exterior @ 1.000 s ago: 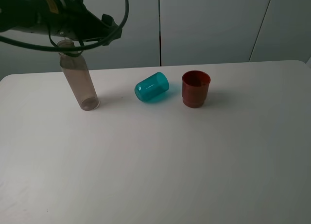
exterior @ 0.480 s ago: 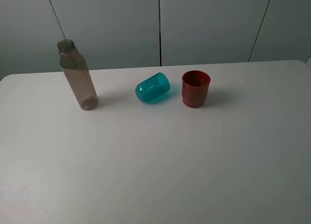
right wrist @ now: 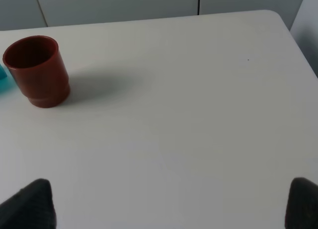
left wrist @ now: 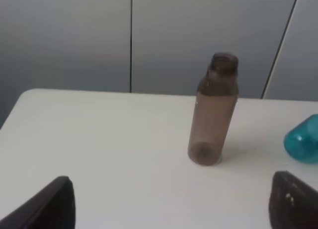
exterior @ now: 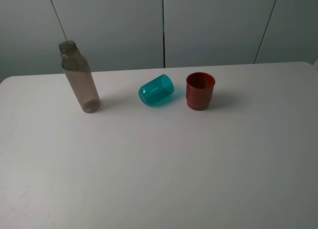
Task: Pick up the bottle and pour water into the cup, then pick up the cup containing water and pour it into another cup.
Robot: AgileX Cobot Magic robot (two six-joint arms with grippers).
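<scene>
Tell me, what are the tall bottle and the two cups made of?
The bottle looks like clear plastic with a brownish-grey tint; the wall shows through it. The blue cup, lying on its side, seems see-through teal plastic, smooth and shiny. The red cup looks like solid, matte red-brown plastic, though I can't be sure.

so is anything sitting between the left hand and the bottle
Nothing visible. In the left wrist view the left hand is open, and only bare table lies between it and the upright bottle. The teal cup lies on its side off to one side of the bottle, out of that line.
</scene>
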